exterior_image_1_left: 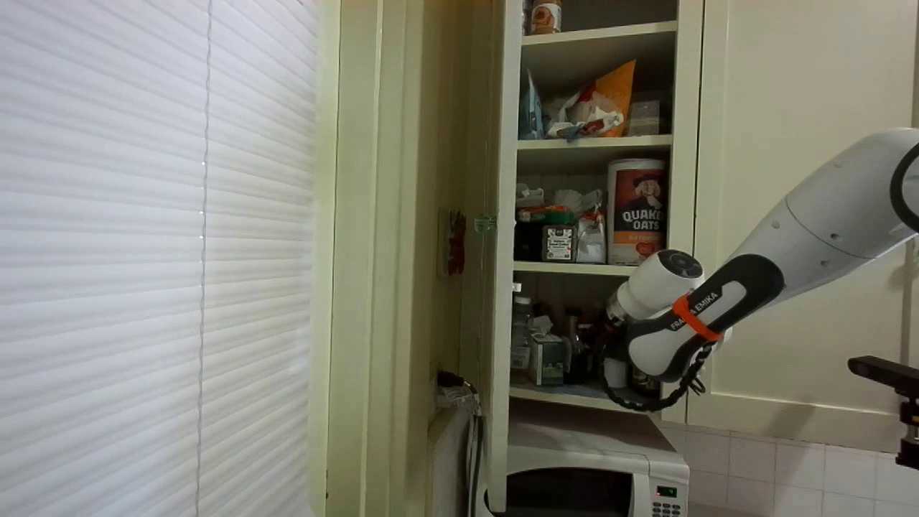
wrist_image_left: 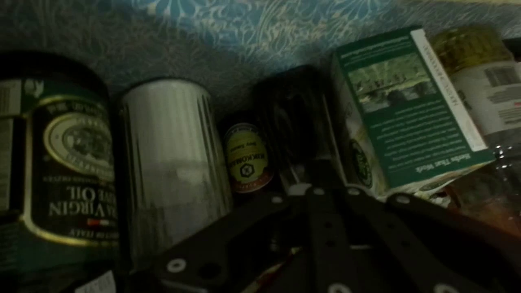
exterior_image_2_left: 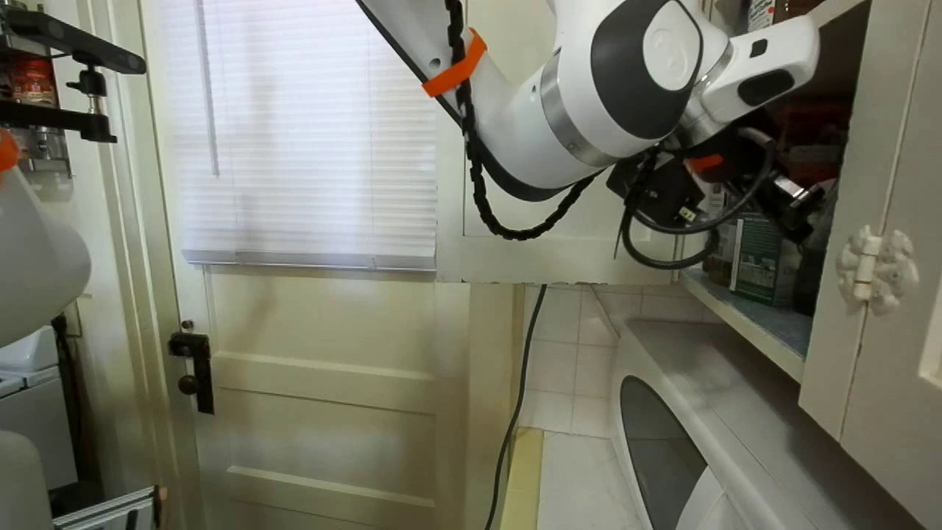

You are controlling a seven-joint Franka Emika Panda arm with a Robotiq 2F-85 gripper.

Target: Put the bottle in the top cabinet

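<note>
The top cabinet is cream-white with its door open; its frame (exterior_image_1_left: 689, 143) and lowest shelf edge (exterior_image_2_left: 743, 316) show in the exterior views. A dark glass bottle (wrist_image_left: 293, 114) stands on the patterned shelf in the upside-down wrist view, between a soy sauce bottle (wrist_image_left: 246, 156) and a green box (wrist_image_left: 411, 110). My gripper (wrist_image_left: 337, 191) is at its upper end, fingers drawn close together. It looks shut near the neck; any contact is dark and partly hidden. In an exterior view the gripper (exterior_image_2_left: 798, 213) is inside the lowest compartment, above the shelf.
An olive oil container (wrist_image_left: 77, 162) and a pale can (wrist_image_left: 175, 154) stand at one side; a clear bottle with yellow liquid at its bottom is at the other. The cabinet door (exterior_image_1_left: 499, 287) stands open. A white microwave (exterior_image_1_left: 589, 438) sits below. Oats (exterior_image_1_left: 637, 208) stand above.
</note>
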